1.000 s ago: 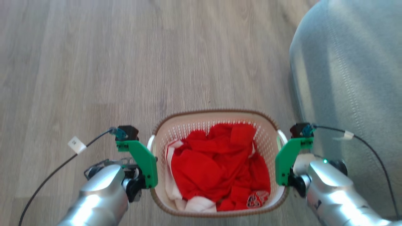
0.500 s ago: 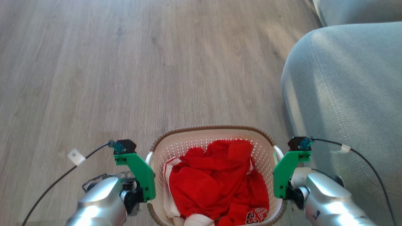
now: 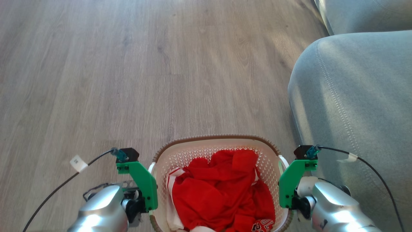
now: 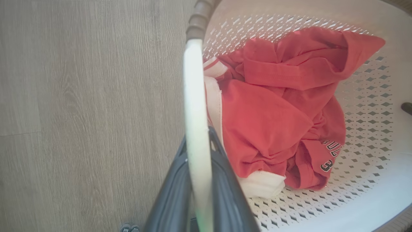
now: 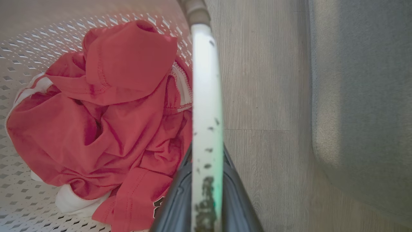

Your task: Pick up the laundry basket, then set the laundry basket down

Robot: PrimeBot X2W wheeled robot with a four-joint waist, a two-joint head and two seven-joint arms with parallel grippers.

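Lower in the head view than a second ago sits the basket with both arms; floor and sofa slid too, so the camera moved. Grey-brown wood-plank floor (image 3: pixel 128 80) spreads far and left, and a grey fabric sofa (image 3: pixel 354 96) stands on the right. Near, between the arms, the small white perforated plastic laundry basket with a brown woven-look rim (image 3: pixel 219 138) holds crumpled red clothes (image 3: pixel 222 190). The left gripper (image 4: pixel 197 145) is clenched on its white left handle (image 4: pixel 194 96) and the right gripper (image 5: pixel 206 154) on the right handle (image 5: pixel 206 80). One grip on each side should keep the load level.
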